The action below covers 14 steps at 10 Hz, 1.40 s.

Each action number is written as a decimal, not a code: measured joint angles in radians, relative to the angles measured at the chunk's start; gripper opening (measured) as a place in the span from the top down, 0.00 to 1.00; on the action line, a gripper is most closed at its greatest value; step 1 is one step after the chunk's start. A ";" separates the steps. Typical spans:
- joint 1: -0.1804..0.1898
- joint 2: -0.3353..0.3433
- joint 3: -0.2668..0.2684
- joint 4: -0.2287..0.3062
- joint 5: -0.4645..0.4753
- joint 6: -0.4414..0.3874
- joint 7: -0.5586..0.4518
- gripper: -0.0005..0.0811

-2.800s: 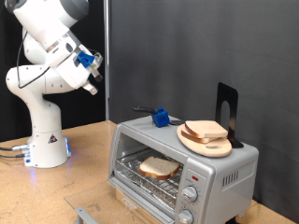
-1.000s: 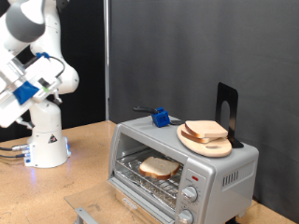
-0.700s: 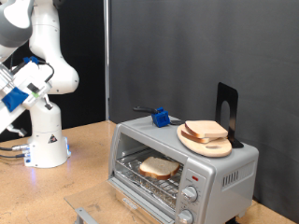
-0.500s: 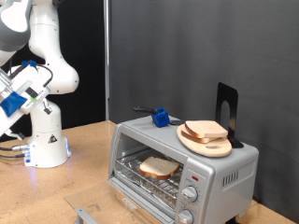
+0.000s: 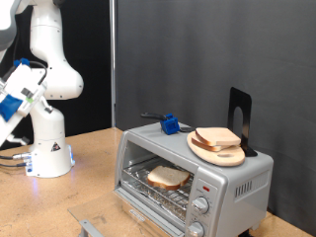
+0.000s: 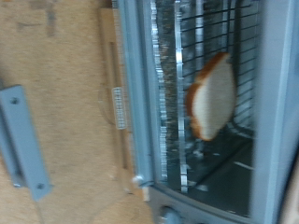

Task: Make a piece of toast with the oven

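Observation:
The silver-grey oven (image 5: 233, 184) stands at the exterior view's lower right with its glass door folded down and open. A piece of toast (image 5: 168, 178) lies on the wire rack inside; it also shows in the wrist view (image 6: 213, 96) behind the rack bars. Two more bread slices lie stacked on a round wooden plate (image 5: 211, 152) on top of the oven. My gripper's hand (image 5: 14, 97), white with a blue part, is raised at the exterior view's far left, well away from the oven. Its fingers are near the frame edge and do not show in the wrist view.
A blue object (image 5: 170, 124) and a black metal stand (image 5: 240, 118) sit on the oven's top. The open door's grey handle (image 5: 91, 227) juts out low in front of the oven; it also shows in the wrist view (image 6: 23, 140). The arm's white base (image 5: 47, 148) stands on the wooden table.
The arm has swung away from the oven towards the exterior view's left and lowered its hand to the frame edge. The toast, plate and oven have not moved.

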 joint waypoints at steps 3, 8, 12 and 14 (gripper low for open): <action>0.014 0.135 0.042 0.018 -0.010 0.061 -0.003 0.01; 0.055 0.331 0.109 0.018 0.080 0.247 -0.144 0.01; 0.026 0.402 0.084 0.023 0.206 0.271 -0.314 0.01; 0.015 0.419 0.079 0.032 0.260 0.271 -0.352 0.01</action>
